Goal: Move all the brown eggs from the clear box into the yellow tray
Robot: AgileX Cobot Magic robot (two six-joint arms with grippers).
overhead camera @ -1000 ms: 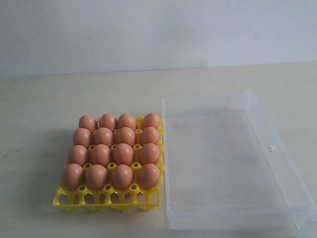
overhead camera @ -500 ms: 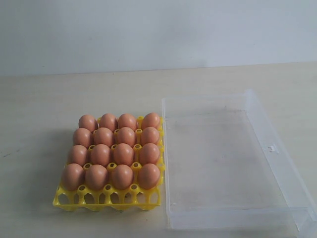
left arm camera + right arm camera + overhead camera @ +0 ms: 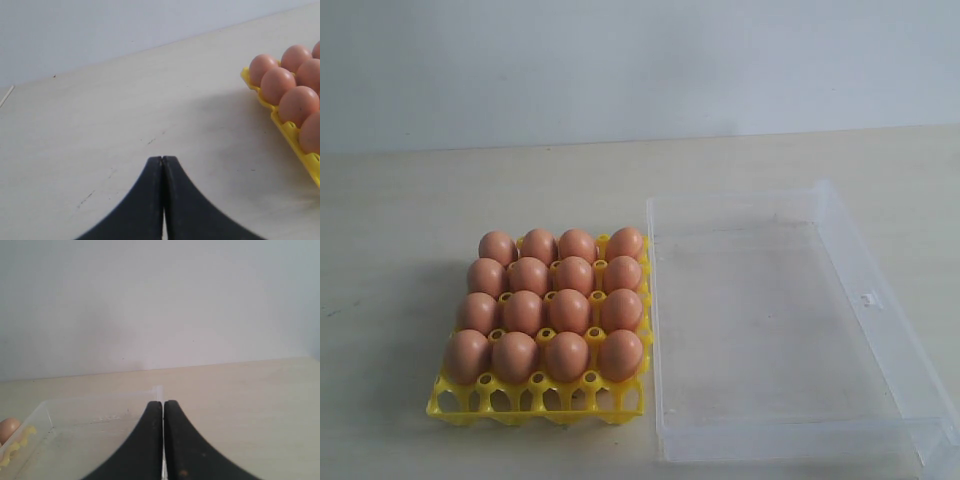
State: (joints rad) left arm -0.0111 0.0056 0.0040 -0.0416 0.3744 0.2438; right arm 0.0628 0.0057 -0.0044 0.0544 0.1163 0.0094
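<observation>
On the table [image 3: 400, 220] all sixteen eggs [image 3: 548, 305] sit in the tray [image 3: 535, 402]; the box [image 3: 770, 330] beside it holds none. The left gripper [image 3: 163, 159] and right gripper [image 3: 163, 402] are closed on nothing. I think the only danger is a careless sweep: the left gripper, near the tray, could bump it.

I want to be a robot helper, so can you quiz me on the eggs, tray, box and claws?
1. How many eggs sit in the tray?
2. True or false: an egg lies in the box.
3. The left claw and right claw are: A open, B shut, C holding eggs.
Key: 1 sixteen; 2 false; 3 B.
</observation>
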